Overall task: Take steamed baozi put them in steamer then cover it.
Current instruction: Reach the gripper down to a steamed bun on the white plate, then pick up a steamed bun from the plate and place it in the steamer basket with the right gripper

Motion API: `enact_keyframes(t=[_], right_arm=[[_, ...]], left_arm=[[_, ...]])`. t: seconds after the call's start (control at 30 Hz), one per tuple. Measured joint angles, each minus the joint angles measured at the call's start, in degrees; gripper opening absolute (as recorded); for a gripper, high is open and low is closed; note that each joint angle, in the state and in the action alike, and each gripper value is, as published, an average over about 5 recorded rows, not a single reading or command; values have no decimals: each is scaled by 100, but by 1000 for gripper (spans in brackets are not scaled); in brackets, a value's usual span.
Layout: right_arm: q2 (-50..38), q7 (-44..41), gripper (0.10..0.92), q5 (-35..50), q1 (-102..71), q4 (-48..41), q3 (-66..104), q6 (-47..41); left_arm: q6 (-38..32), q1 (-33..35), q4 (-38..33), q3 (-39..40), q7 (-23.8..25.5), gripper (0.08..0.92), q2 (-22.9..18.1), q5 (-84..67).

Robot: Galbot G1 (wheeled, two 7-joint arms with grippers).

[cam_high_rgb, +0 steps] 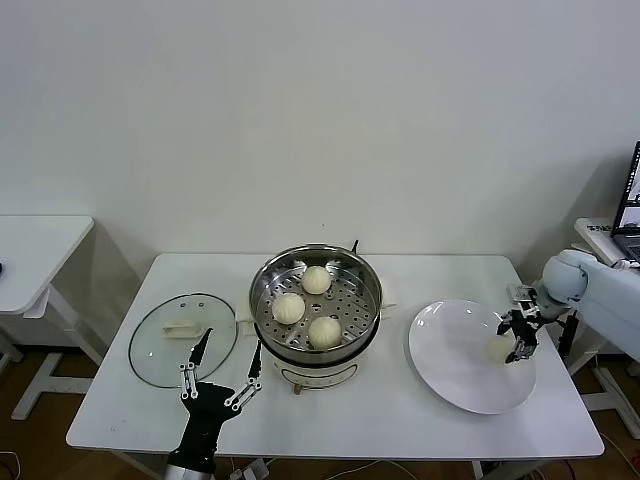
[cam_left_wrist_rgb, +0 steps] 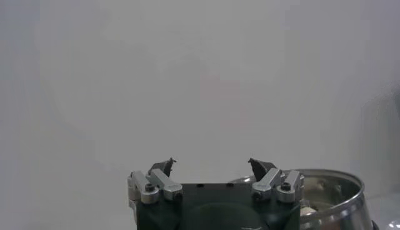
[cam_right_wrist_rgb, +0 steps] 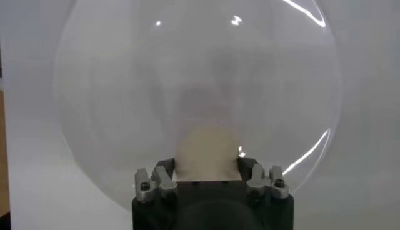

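Note:
The steamer (cam_high_rgb: pixel 316 268) stands at the table's middle with three baozi (cam_high_rgb: pixel 288 308) on its perforated tray. The fourth baozi (cam_high_rgb: pixel 499 348) lies on the white plate (cam_high_rgb: pixel 450 355) at the right. My right gripper (cam_high_rgb: pixel 518 340) is down over it, its fingers against both sides of the bun (cam_right_wrist_rgb: pixel 207 150) in the right wrist view. The glass cover (cam_high_rgb: pixel 183 339) lies flat on the table left of the steamer. My left gripper (cam_high_rgb: pixel 222 372) is open and empty, raised near the table's front edge between cover and steamer. The steamer's rim (cam_left_wrist_rgb: pixel 337 194) shows in the left wrist view.
A second white table (cam_high_rgb: pixel 35 250) stands at the far left. A laptop (cam_high_rgb: pixel 628 215) sits on a stand at the far right, behind my right arm. The table's front edge runs just under my left gripper.

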Motion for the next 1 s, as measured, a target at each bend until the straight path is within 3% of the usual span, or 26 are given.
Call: enact_keyframes(t=[0.37,0.67,1.0], right_arm=[[363,-539,645,592,1627,482,-941,-88],[1309,-787,645,1709,3130,933,-1909,-373],[2371,-497,636,2714,3649,1255,-2488,-830]], left_arm=[[4,-29,-88,74,-6,823,91,-30],[5,7,-154,97,-7,823,108,-30],[12,-9,-176,74,-8,823,84,-30]])
